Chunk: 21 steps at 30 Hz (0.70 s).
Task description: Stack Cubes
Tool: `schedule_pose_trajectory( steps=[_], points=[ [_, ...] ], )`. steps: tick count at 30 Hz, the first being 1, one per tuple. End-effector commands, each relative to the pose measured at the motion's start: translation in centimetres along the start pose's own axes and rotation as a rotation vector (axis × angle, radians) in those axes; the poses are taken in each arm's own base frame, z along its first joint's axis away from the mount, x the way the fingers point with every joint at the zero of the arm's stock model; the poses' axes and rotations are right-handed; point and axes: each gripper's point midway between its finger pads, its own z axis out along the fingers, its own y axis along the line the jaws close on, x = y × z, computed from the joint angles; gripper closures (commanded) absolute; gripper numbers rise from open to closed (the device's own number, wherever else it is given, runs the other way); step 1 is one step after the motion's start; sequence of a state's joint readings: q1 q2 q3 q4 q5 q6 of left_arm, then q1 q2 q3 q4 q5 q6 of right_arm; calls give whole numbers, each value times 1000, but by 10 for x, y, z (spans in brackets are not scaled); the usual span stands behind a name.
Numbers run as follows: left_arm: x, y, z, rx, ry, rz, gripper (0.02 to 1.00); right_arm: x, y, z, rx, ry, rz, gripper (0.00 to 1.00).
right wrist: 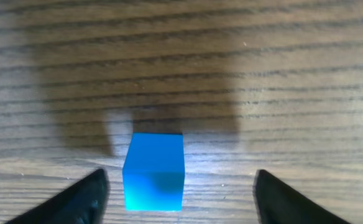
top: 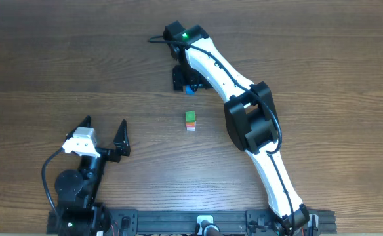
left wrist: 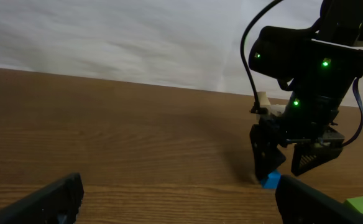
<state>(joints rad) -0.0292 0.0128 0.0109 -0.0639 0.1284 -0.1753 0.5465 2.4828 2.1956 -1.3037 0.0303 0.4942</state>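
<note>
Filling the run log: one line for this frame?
right hand: open, astride blue cube | left hand: open, near base | green cube on red cube

I see my left arm (top: pixel 80 180) folded back close to its base, and the left gripper (top: pixel 106 133) sits raised and level with its 2 jaws spread wide apart. My right arm (top: pixel 218 65) stretches far up and across toward the middle, elbow bent, wrist pointing straight down. The right gripper (top: pixel 186 84) is parted wide too.

no readable text, labels or numbers
</note>
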Motion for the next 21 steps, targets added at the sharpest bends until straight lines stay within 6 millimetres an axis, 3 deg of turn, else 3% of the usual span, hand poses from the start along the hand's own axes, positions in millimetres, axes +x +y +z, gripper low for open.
schedule_pose_trajectory(
  steps=[1, 8, 21],
  points=[
    [1, -1, 0, 7, 0, 11, 20, -7, -4, 5, 9, -6, 27, 351],
    [1, -1, 0, 7, 0, 11, 20, -6, -1, 5, -6, -2, 26, 459],
    [1, -1, 0, 7, 0, 11, 20, -4, 4, 5, -9, 0, 18, 542]
  ],
)
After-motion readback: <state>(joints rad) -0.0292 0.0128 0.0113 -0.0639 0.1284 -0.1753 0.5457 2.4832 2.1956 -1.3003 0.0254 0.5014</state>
